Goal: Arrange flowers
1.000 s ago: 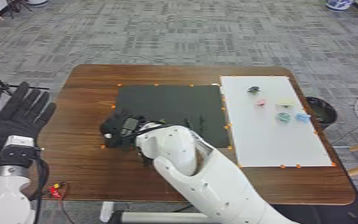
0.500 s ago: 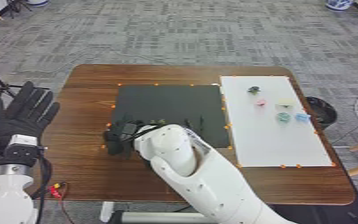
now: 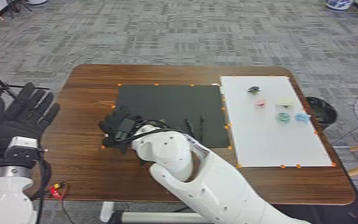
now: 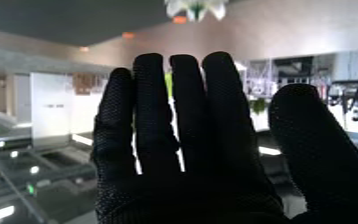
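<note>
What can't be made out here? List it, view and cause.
Head view: black mat's near left corner, behind the right hand.
Head view: details of the dark piece on the white board, too small.
Right wrist view: white flower, cut off by the edge.
Right wrist view: green thing, mostly behind that hand.

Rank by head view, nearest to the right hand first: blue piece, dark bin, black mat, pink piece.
1. Black mat, at the right hand.
2. Pink piece, on the white board.
3. Blue piece, farther right.
4. Dark bin, right of the table.
</note>
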Robot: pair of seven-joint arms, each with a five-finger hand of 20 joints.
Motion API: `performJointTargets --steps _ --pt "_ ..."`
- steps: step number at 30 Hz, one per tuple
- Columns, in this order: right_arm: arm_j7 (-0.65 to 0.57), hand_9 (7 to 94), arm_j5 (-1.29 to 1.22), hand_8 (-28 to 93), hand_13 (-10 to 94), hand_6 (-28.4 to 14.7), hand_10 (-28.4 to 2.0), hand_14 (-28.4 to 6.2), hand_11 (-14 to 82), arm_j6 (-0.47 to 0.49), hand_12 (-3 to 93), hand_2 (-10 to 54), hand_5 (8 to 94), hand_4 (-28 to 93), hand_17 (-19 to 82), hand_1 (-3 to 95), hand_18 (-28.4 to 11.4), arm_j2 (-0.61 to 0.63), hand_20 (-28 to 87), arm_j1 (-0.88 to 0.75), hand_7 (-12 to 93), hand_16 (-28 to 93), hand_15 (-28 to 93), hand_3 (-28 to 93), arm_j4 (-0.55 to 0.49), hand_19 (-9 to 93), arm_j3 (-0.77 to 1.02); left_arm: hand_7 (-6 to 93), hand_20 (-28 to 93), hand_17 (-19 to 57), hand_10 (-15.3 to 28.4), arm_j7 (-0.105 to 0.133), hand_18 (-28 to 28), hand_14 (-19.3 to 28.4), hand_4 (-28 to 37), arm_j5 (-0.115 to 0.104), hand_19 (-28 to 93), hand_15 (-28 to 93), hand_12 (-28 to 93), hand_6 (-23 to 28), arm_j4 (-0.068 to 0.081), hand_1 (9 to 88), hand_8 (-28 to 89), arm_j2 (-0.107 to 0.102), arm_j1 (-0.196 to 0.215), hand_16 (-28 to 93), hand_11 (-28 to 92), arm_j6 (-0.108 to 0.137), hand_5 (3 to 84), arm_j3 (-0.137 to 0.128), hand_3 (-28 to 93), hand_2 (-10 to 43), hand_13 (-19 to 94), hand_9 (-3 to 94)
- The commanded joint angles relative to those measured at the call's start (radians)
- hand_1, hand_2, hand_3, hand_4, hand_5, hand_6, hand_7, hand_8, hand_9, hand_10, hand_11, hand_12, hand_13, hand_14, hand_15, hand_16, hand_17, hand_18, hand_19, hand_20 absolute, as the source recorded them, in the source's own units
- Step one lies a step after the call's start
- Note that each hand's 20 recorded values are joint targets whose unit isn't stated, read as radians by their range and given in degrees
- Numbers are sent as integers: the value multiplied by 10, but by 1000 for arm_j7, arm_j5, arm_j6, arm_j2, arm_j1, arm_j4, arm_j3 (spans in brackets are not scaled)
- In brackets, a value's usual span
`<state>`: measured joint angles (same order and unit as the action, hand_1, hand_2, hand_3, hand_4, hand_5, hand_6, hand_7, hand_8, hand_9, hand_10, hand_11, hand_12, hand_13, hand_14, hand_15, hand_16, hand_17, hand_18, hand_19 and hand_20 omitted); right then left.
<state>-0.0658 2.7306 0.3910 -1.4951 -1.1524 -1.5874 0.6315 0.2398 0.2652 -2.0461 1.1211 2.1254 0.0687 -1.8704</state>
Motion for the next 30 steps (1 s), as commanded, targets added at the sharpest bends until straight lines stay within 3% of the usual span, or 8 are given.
performJointTargets --steps 1,4,7,9,11,14,21,30 --pt "172 425 19 -125 269 -51 -133 -162 120 110 125 167 483 -221 100 231 -203 -25 291 -16 139 127 456 787 2 660 71 84 71 -115 172 -10 148 166 -283 5 362 209 82 97 6 281 -79 5 8 -34 170 -13 382 7 541 183 213 301" --pt "209 392 66 -118 244 -70 -109 -151 116 180 116 187 409 -232 87 233 -190 -43 286 -20 107 122 430 781 11 648 92 84 71 -115 172 -13 148 166 -283 6 361 209 82 96 9 280 -80 1 -1 -34 170 -12 382 11 543 182 213 301" --pt "214 354 70 -113 210 -82 -106 -150 102 220 103 217 362 -241 68 222 -182 -57 286 -20 83 122 403 763 24 636 107 83 71 -115 172 -13 147 166 -283 -1 361 210 82 96 13 286 -80 -10 -13 -34 171 -8 382 17 536 182 213 301" --pt "217 325 86 -105 197 -88 -106 -149 91 222 99 251 336 -245 63 194 -178 -72 292 -28 67 128 383 730 32 632 116 83 71 -115 173 2 148 166 -283 -11 361 210 81 96 8 314 -80 -9 -4 -34 169 -1 382 15 478 189 212 301" --pt "205 293 95 -93 187 -94 -105 -148 80 231 100 279 310 -251 60 159 -177 -75 304 -26 49 145 369 694 36 628 116 83 71 -115 173 -1 147 166 -283 -7 361 209 82 97 9 354 -80 -14 -8 -34 168 4 382 18 383 199 212 300" --pt "203 280 124 -90 179 -97 -107 -150 76 251 101 290 304 -254 58 130 -178 -78 315 -20 43 156 366 667 41 627 112 82 71 -115 173 -5 148 166 -283 -7 360 208 82 97 10 359 -79 -15 -11 -34 166 -2 383 19 364 200 213 301" --pt "208 333 180 -91 168 -90 -112 -151 89 260 104 290 365 -258 46 114 -179 -86 326 -23 56 158 360 664 45 623 109 81 72 -115 174 -4 148 167 -283 -7 359 209 82 98 10 353 -79 -12 -9 -34 167 -1 383 17 374 200 213 300" --pt "70 407 129 -97 196 -84 -117 -158 112 185 121 286 444 -254 52 116 -187 -42 336 1 80 144 392 684 21 634 43 82 72 -115 173 -1 148 167 -283 -3 360 209 82 98 10 339 -79 -6 -7 -34 167 -1 383 12 404 197 212 300"
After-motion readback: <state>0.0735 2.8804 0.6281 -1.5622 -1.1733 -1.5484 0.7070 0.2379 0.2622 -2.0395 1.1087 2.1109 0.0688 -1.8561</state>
